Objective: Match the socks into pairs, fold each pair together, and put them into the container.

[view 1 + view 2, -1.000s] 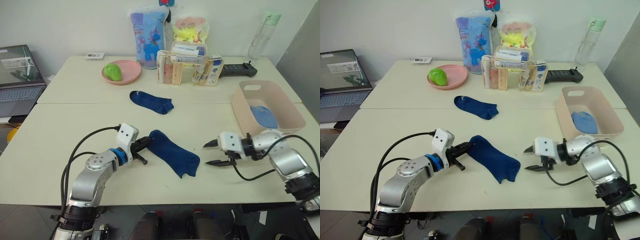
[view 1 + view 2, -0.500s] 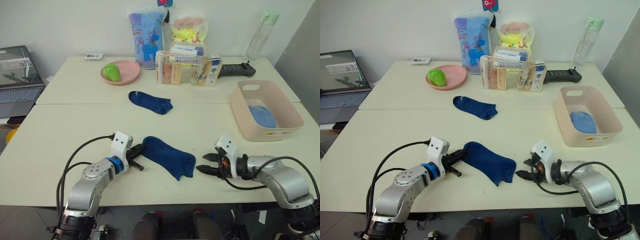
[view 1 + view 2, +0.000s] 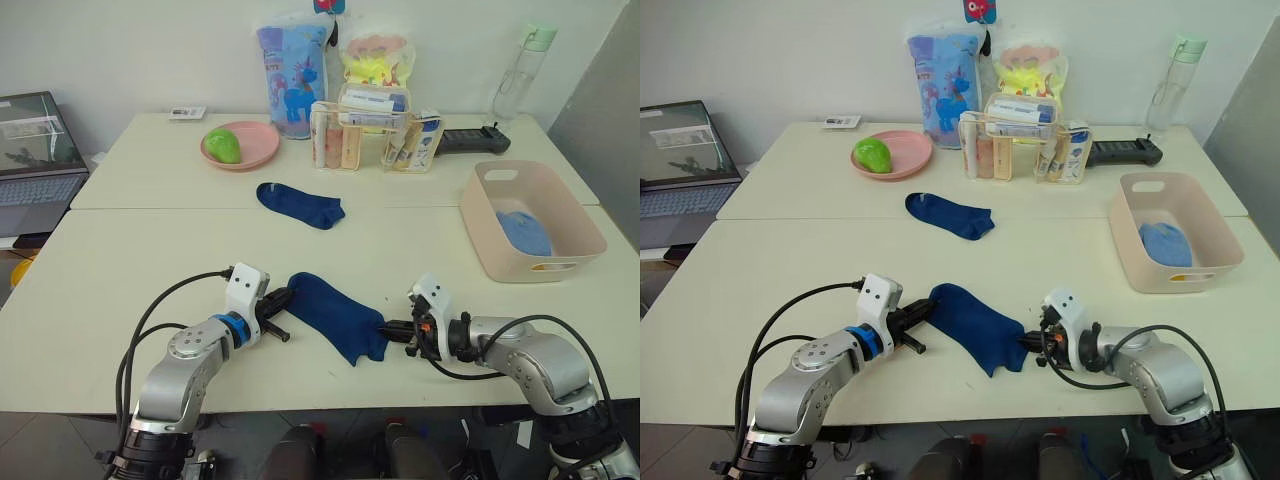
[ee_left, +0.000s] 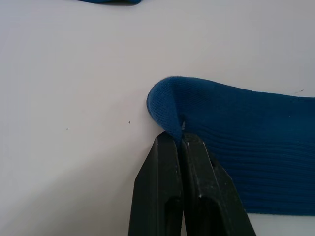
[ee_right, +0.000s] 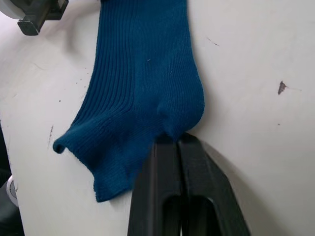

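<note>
Left eye view: dark navy knit ankle sock (image 3: pixel 338 316) lies flat on cream table (image 3: pixel 120 260), near front edge. Left gripper (image 3: pixel 282 298) pinches its toe end, right gripper (image 3: pixel 392 327) pinches its heel end. Second navy sock (image 3: pixel 299 204) lies farther back; pale pink plastic tub (image 3: pixel 531 220) holds light blue sock (image 3: pixel 526 232).
</note>
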